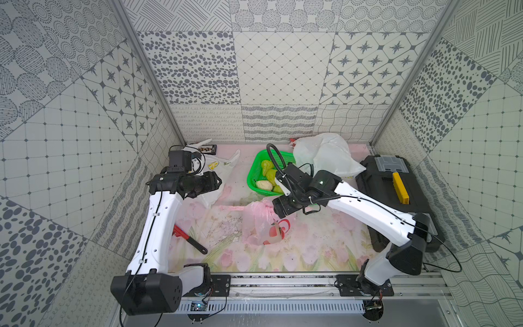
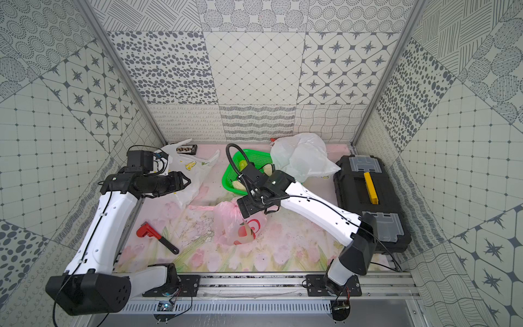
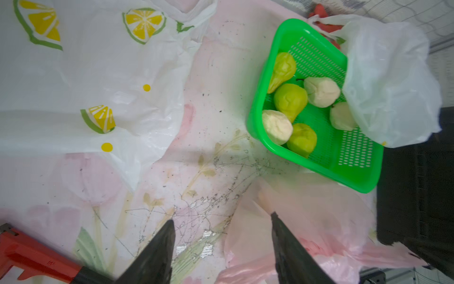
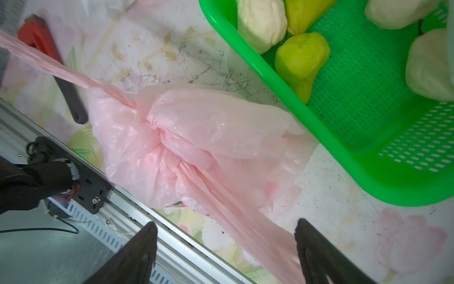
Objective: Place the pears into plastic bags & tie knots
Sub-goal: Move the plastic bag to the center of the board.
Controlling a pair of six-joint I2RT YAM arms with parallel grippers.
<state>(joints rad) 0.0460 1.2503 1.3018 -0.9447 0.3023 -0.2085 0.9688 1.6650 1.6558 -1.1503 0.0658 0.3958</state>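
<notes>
A green perforated basket sat toward the back of the floral tablecloth. A red-headed wrench lay at front left, well apart from it. A black toolbox with a yellow handle stood along the right edge. A small dark object, perhaps a remote, lay by the back wall.

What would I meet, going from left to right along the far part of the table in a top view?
In a top view: lemon-print bag → green basket → plain white bag → black toolbox.
</notes>
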